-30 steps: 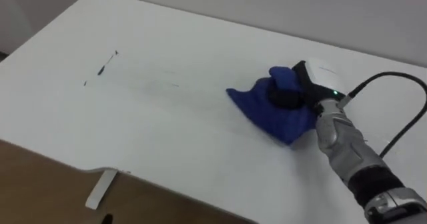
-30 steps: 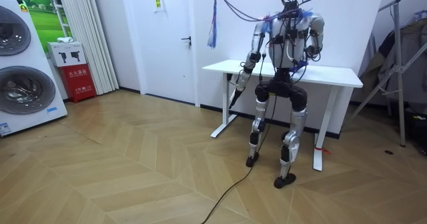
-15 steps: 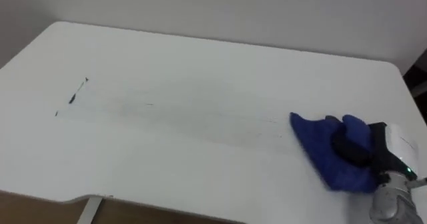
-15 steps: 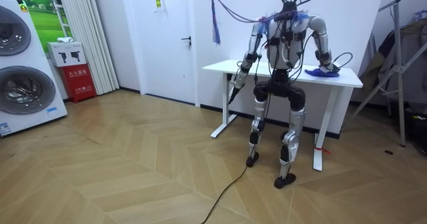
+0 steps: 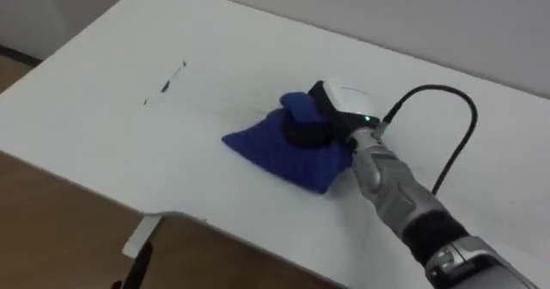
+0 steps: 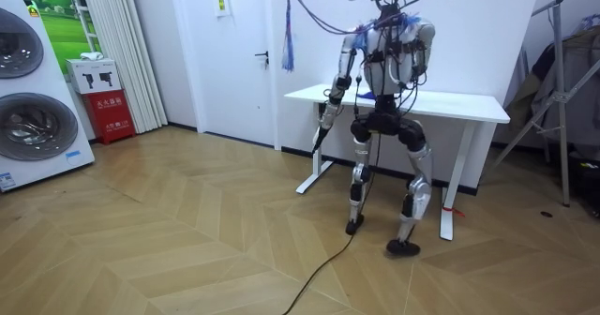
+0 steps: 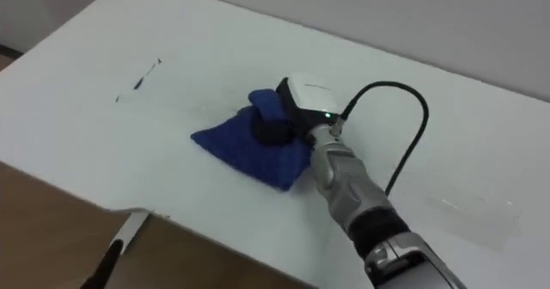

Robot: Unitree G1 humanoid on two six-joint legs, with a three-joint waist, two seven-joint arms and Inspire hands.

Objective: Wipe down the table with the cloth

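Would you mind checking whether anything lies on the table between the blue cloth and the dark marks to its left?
Nothing visible does: bare table runs from the blue cloth, under the right hand, leftward to the dark marks.

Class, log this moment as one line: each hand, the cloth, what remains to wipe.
right robot hand: pressing blue cloth on white table | left robot hand: hanging beside table edge | dark marks: left of cloth, unwiped

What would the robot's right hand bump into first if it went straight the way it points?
The right hand lies on the blue cloth, so that comes first. Beyond it looks like bare white table, perhaps passing close to the dark marks; that is hard to judge.
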